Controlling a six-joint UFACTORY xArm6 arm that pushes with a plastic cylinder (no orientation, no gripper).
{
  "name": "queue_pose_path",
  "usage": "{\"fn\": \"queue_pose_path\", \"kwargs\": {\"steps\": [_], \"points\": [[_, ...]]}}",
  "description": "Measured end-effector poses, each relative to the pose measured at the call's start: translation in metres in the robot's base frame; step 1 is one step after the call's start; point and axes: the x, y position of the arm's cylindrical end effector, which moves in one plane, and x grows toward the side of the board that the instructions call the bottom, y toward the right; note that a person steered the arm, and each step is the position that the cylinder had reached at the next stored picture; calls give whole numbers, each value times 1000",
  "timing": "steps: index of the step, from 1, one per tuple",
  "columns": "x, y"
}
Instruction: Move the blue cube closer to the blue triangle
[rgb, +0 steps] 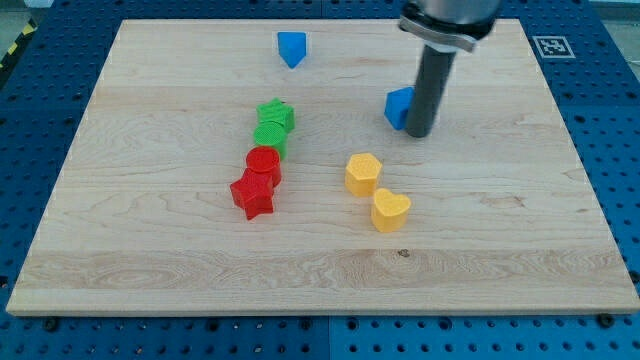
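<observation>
The blue cube (399, 106) sits on the wooden board right of centre, toward the view's top. My tip (419, 133) stands right against the cube's right side, and the rod hides part of the cube. The blue triangle (291, 48) lies near the board's top edge, to the upper left of the cube, well apart from it.
A green star (276, 115) and a green round block (269, 136) sit left of centre, with a red cylinder (264, 163) and a red star (253, 194) just below them. A yellow hexagon (363, 173) and a yellow heart (390, 210) lie below the cube. The wooden board (150, 250) rests on a blue perforated table.
</observation>
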Motion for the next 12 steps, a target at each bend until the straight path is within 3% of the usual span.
{"fn": "queue_pose_path", "kwargs": {"steps": [1, 3, 5, 6, 10, 12], "points": [[-3, -23], [-12, 13], [-19, 16], [-47, 14], [-61, 18], [-78, -31]]}}
